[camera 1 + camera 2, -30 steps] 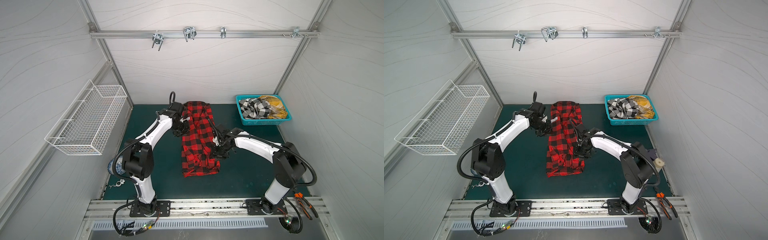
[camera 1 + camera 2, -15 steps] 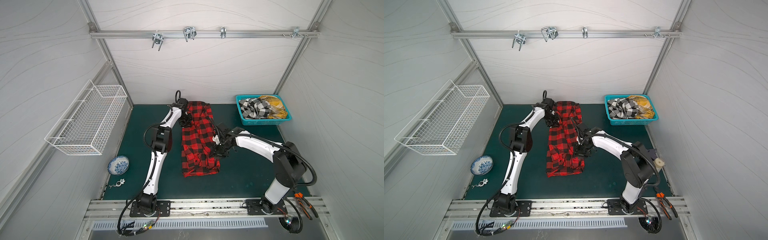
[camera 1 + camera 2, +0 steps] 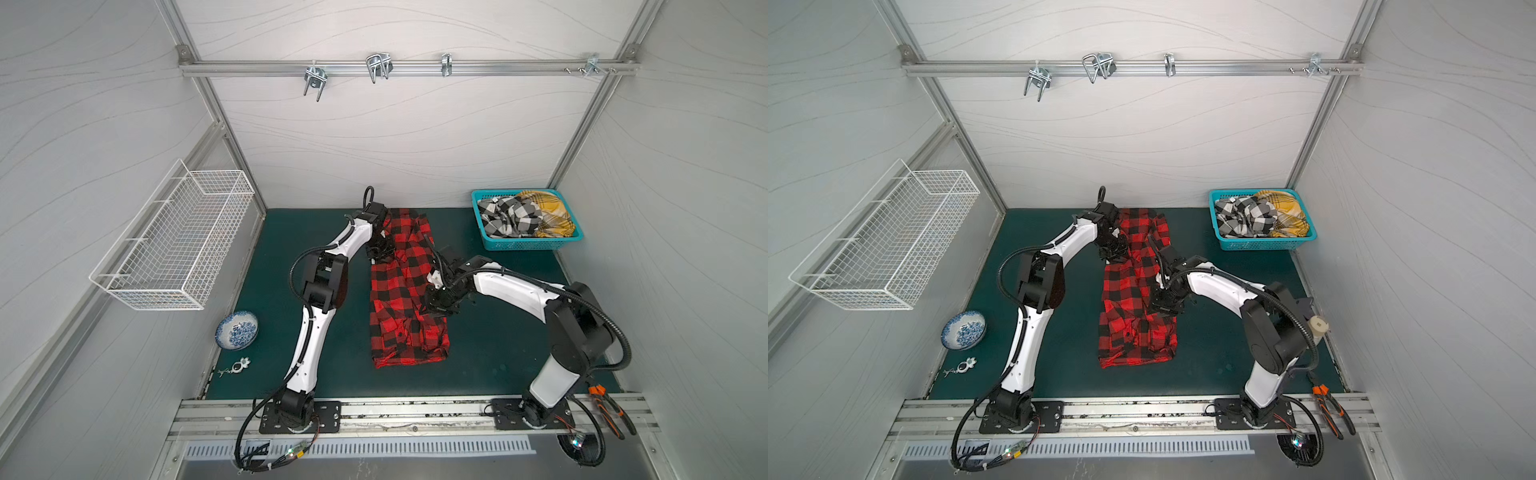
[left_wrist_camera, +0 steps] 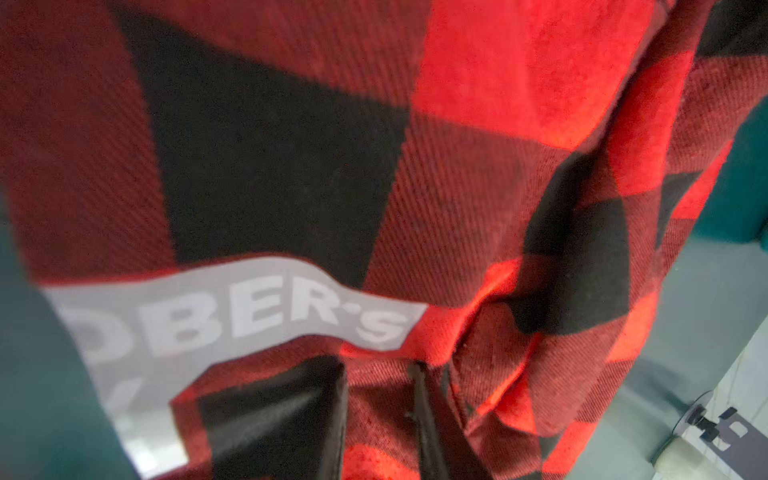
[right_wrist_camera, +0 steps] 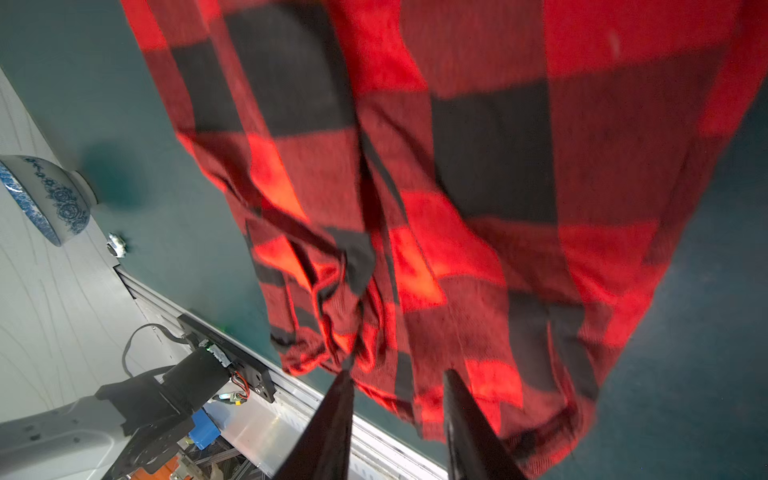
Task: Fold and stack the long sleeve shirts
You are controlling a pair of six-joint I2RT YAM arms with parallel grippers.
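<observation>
Centrally on the green worktop (image 3: 498, 353), the red-and-black shirt (image 3: 399, 291) is laid out as a long narrow strip running from far to near. The black-and-white shirt (image 3: 509, 216) and the mustard shirt (image 3: 548, 212) are heaped in the teal basket (image 3: 523, 246) at the far right. The left pincer (image 3: 380, 251) is set at the strip's far left edge, the right pincer (image 3: 436, 307) at its right edge, midway along. Both are shown with jaws slightly parted over cloth; whether cloth is grasped cannot be told. A blue-patterned bowl (image 3: 237, 336) is placed near the left wall.
</observation>
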